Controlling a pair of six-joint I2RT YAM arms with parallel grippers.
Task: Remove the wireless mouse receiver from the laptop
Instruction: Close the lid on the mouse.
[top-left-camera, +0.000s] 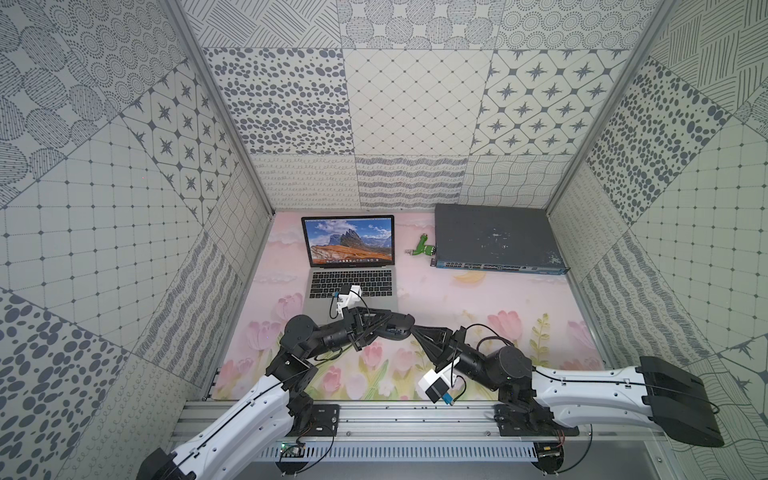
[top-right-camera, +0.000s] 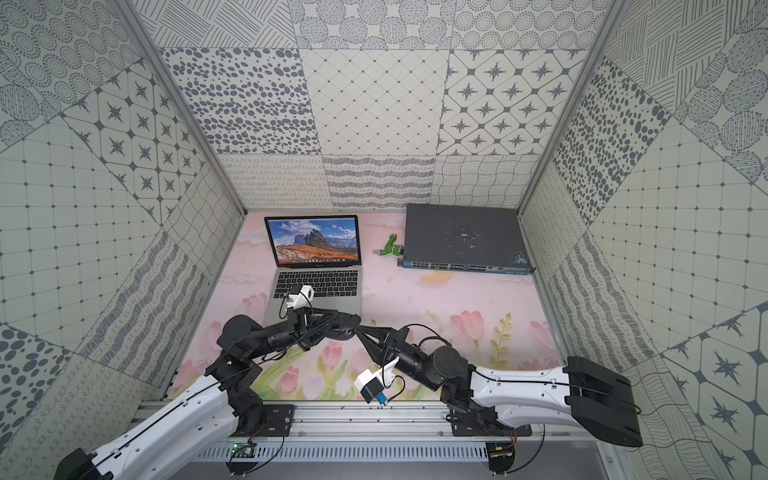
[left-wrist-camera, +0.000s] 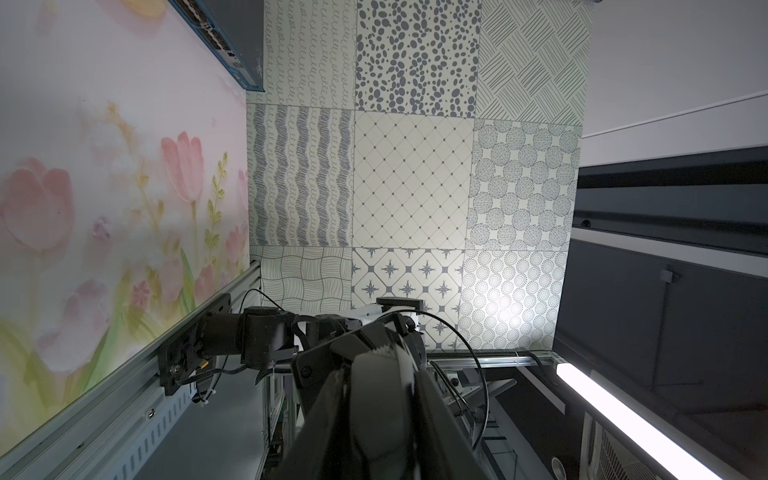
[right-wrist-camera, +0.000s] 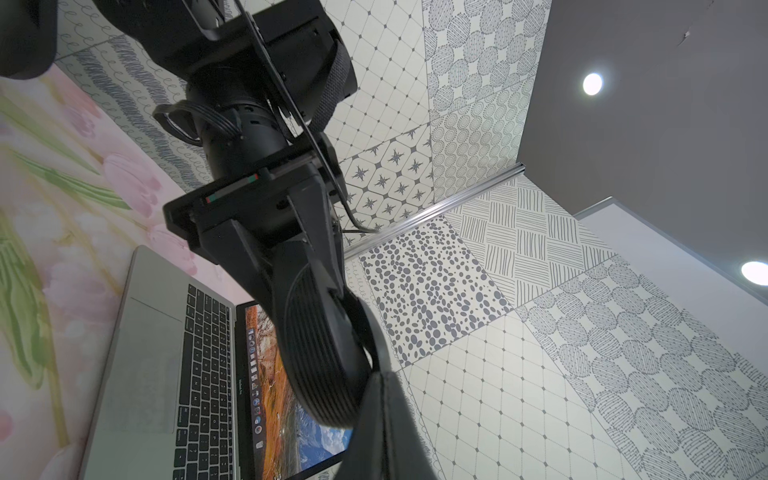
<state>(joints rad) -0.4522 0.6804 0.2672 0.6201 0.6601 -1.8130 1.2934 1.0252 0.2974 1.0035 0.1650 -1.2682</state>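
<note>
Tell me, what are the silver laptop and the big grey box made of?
The slim silver-grey laptop looks like matte metal, maybe aluminium: it has a smooth, even sheen. The flat dark-grey box looks like painted metal: pale scuffs show where the paint seems chipped.

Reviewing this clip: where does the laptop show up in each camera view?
A top view: laptop open, left of centre.
A top view: left of centre too.
Left wrist: not in it.
Right wrist: lower left, screen lit.
Shared landmark: pink floral mat, in all four.
</note>
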